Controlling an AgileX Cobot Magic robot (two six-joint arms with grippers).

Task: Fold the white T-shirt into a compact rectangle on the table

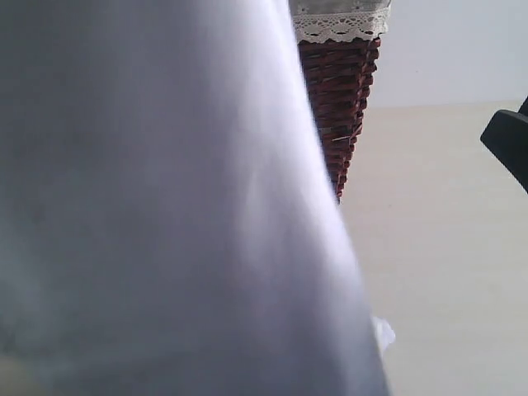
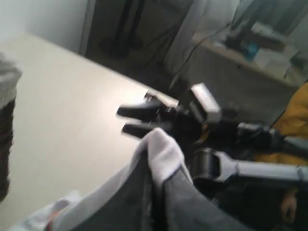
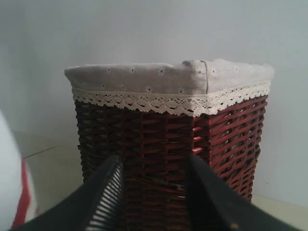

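The white T-shirt [image 1: 165, 214] hangs lifted close in front of the exterior view and fills its left two thirds. My left gripper [image 2: 161, 166] is shut on a bunched fold of the shirt [image 2: 166, 151], which pokes out beyond the fingertips. A corner of the shirt with red print [image 3: 12, 197] shows in the right wrist view. My right gripper [image 3: 154, 161] stands open with nothing between its fingers and faces the basket. In the left wrist view it [image 2: 124, 120] hovers over the table [image 2: 62, 96] just beyond the held fold.
A dark red wicker basket [image 1: 340, 99] with a lace-trimmed liner [image 3: 168, 79] stands on the table [image 1: 437, 247] behind the shirt. A black part of the right arm [image 1: 505, 139] shows at the right edge. Beyond the table's far edge stand chairs and cluttered desks [image 2: 250, 53].
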